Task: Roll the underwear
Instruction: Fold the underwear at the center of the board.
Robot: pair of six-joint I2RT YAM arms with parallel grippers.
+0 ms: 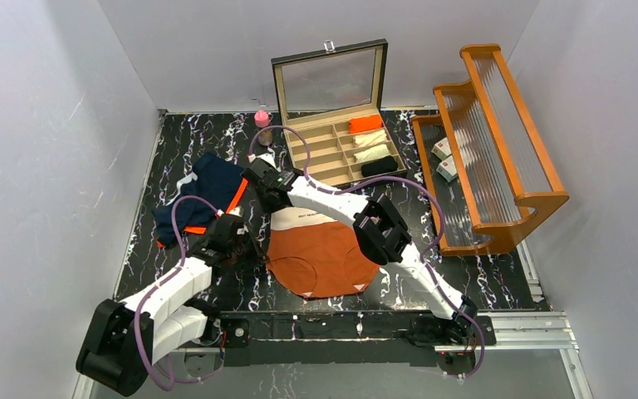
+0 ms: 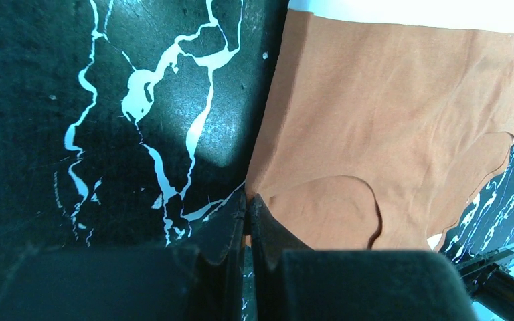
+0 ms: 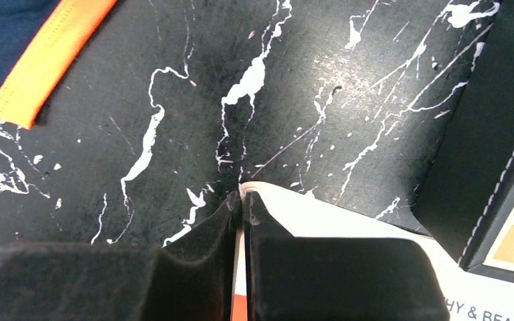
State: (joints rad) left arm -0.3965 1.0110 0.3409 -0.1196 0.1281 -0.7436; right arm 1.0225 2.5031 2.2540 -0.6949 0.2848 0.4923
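The rust-orange underwear (image 1: 320,258) lies flat on the black marbled table, its white waistband (image 1: 307,218) toward the far side. My left gripper (image 2: 247,198) is shut on the garment's left edge (image 2: 261,187), low on its side. My right gripper (image 3: 242,194) is shut on the waistband's left corner (image 3: 268,194), with white cloth showing between its fingers. In the top view the left gripper (image 1: 249,245) and the right gripper (image 1: 267,198) both sit along the garment's left side. The navy underwear (image 1: 203,195) with orange trim (image 3: 50,60) lies crumpled to the left.
An open compartment box (image 1: 341,154) holding several rolled garments stands at the back, close behind the right gripper. A pink-capped bottle (image 1: 262,120) is beside it. A wooden rack (image 1: 490,141) with small boxes (image 1: 444,158) fills the right side.
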